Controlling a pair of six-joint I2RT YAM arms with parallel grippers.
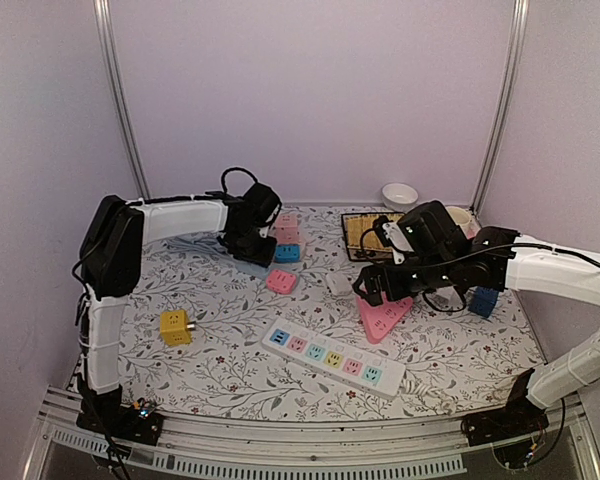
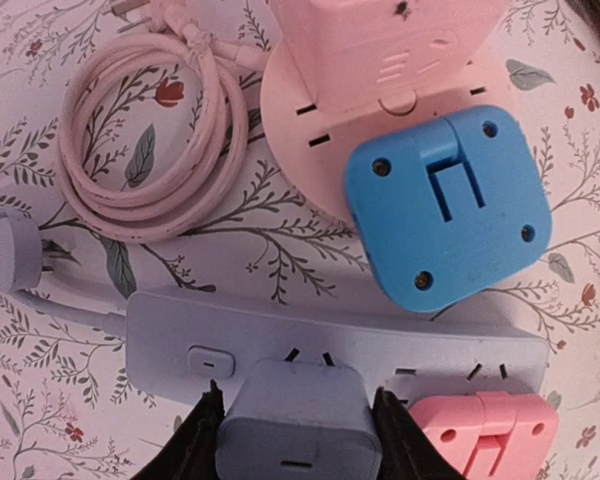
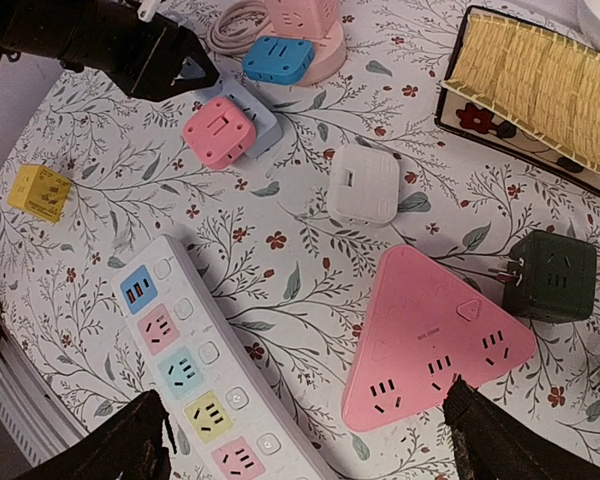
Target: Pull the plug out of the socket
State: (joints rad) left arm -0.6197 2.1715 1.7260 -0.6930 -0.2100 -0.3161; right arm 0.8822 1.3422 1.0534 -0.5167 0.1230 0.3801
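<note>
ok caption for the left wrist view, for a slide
Left jaws clamp the grey-blue plug in the lavender power strip, beside a blue cube adapter and coiled pink cable

No text, brand or number can be read anywhere in these views. The pink triangular power strip (image 3: 432, 340) carries a tiny line of print near its middle, too small to make out.

Robot lab cell: plain lilac walls (image 1: 310, 90), aluminium frame posts (image 1: 123, 100), floral-covered table (image 1: 230, 370), bolted arm bases (image 1: 120, 418).
</note>
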